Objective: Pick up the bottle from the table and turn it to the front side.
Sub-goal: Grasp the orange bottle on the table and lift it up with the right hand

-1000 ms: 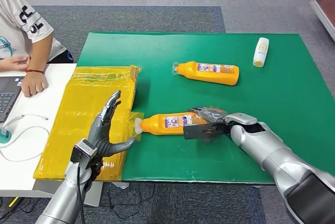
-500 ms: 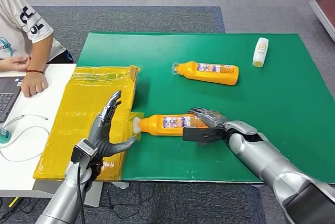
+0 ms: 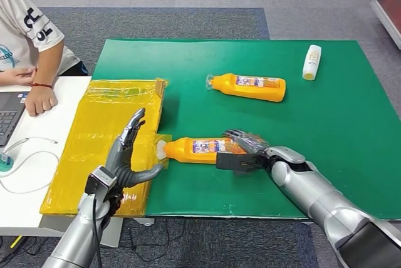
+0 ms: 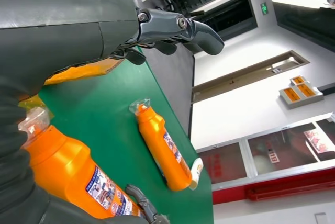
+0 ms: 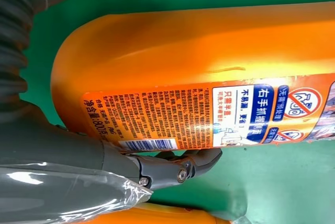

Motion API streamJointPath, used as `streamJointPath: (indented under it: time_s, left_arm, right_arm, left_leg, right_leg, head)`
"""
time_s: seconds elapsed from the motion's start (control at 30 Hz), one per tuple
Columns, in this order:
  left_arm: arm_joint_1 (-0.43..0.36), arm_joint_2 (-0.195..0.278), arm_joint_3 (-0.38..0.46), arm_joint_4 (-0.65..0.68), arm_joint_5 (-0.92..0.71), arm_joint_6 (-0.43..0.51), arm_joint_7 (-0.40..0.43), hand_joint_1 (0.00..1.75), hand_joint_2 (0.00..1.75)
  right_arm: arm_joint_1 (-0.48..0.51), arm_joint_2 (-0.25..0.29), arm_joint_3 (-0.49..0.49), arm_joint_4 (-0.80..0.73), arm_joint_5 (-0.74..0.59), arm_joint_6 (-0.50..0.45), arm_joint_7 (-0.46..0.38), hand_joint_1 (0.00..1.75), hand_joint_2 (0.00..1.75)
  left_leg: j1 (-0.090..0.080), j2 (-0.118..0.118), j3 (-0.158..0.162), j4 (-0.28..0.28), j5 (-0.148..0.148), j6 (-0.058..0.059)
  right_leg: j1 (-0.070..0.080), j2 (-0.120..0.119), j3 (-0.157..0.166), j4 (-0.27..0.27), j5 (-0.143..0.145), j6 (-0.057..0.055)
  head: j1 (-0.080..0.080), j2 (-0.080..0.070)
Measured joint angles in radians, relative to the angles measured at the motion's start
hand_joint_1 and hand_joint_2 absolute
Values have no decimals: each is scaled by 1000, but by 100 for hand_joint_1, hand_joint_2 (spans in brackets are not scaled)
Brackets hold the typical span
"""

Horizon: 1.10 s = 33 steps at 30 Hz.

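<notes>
The right hand (image 3: 244, 150) is open around the base end of the near orange bottle (image 3: 201, 148), its fingers (image 3: 236, 136) over the body and thumb below. The bottle lies on its side on the green bench (image 3: 284, 118), its cap just beside the left hand (image 3: 128, 155), whose fingers (image 3: 133, 124) are spread, holding nothing.

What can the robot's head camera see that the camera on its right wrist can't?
In the head view but not the right wrist view: a person's hand by a laptop, a small white bottle, yellow plastic sheet, and the left hand, open beside the cap. Only the right wrist view: tiny print and a barcode on the label. Both: the near orange bottle on the green mat, right hand around its base.
</notes>
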Motion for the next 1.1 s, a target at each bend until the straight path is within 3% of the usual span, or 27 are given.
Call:
streamJointPath:
  time_s: [0.6,1.1]
  left_arm:
    - [0,0,0,0,-2,1,0,0,175]
    - [12,1,1,0,-11,5,0,0,175]
  right_arm:
    - [-7,22,-7,-33,9,4,21,0,175]
    - [-15,36,-73,-121,21,-2,51,0,175]
  left_leg:
    - [0,0,0,0,0,0]
    - [0,0,-1,0,0,0]
  right_leg:
    - [0,0,0,0,0,0]
    - [0,0,0,0,0,0]
  head:
    - [0,0]
    - [0,0]
